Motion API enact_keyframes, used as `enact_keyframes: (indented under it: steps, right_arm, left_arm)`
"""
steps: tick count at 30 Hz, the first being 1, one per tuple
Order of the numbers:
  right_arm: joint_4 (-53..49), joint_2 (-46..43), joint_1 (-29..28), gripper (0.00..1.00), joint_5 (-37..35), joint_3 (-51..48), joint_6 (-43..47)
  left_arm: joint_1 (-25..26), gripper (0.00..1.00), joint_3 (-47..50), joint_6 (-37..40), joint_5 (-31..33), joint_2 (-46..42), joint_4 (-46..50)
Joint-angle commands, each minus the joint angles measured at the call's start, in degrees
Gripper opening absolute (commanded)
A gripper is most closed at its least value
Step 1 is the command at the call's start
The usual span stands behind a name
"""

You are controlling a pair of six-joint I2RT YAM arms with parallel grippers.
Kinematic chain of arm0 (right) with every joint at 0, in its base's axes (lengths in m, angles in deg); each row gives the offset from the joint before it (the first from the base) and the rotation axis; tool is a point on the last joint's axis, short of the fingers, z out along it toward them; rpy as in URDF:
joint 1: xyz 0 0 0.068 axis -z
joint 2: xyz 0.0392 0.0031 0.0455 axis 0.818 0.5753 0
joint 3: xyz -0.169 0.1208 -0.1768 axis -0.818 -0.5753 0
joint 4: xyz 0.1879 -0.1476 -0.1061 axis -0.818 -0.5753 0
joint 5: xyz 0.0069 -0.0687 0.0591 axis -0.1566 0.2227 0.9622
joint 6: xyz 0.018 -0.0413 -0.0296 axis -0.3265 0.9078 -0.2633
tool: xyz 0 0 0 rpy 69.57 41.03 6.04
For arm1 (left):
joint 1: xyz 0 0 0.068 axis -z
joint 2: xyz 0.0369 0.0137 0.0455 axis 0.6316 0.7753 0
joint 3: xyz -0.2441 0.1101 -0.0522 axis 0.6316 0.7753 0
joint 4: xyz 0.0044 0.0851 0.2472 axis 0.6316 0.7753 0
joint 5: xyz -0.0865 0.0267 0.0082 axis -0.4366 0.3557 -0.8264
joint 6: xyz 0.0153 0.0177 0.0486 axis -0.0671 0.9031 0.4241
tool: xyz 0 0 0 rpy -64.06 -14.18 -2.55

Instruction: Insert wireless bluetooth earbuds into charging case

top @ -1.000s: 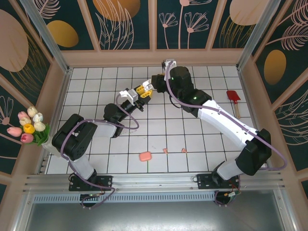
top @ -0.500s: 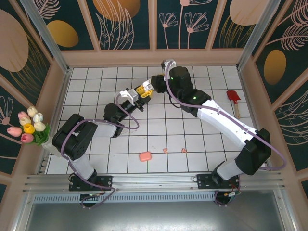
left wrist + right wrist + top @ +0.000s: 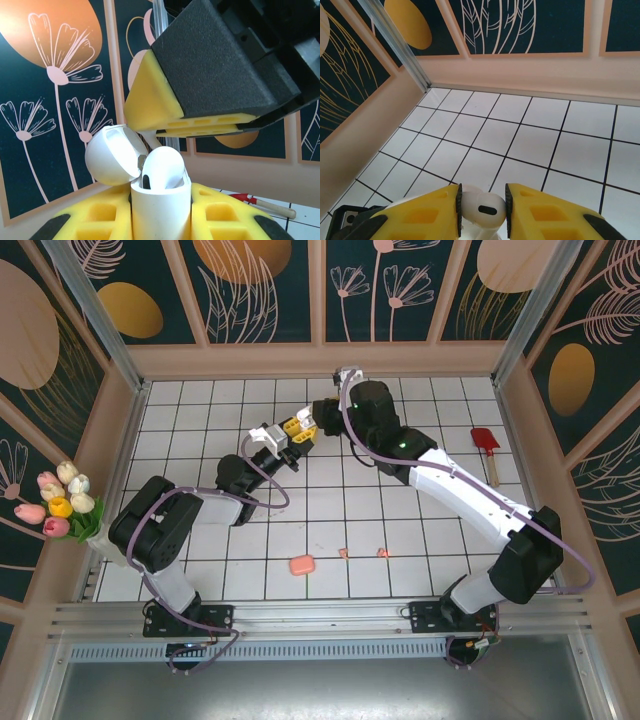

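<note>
My left gripper [image 3: 161, 202] is shut on a white charging case [image 3: 161, 215], held upright with its lid [image 3: 111, 156] swung open to the left. One white earbud [image 3: 164, 167] sits in the case's mouth. Directly above, my right gripper [image 3: 481, 209] is shut on a second white earbud [image 3: 485, 206], head pinched between the yellow fingers [image 3: 150, 100]. Its stem [image 3: 150, 136] points down toward the case. In the top view both grippers meet at the back middle of the table, left gripper [image 3: 283, 440] and right gripper [image 3: 310, 422].
Near the front edge lie a salmon-pink case [image 3: 301, 565] and two small pink earbuds [image 3: 343, 553] [image 3: 381, 552]. A red spatula [image 3: 487, 447] rests at the right. Tulips [image 3: 62, 502] stand inside the left wall. White tiled floor [image 3: 400, 510] lies between.
My right gripper has edged slightly left over the case. Both grips are unchanged.
</note>
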Motion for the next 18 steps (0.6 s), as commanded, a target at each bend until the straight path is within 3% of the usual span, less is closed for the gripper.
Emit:
enact_keyframes:
  steps: [1,18]
  right_arm:
    - [1.64,-0.62,-0.35,0.29,0.52,-1.06,0.01]
    - [1.03,-0.16,-2.70,0.28,-4.20,-3.09,9.10]
  left_arm:
    - [0.28,0.00,-1.40,-0.96,-0.24,0.28,-1.34]
    - [0.25,0.00,-1.49,-0.96,-0.33,0.30,-1.37]
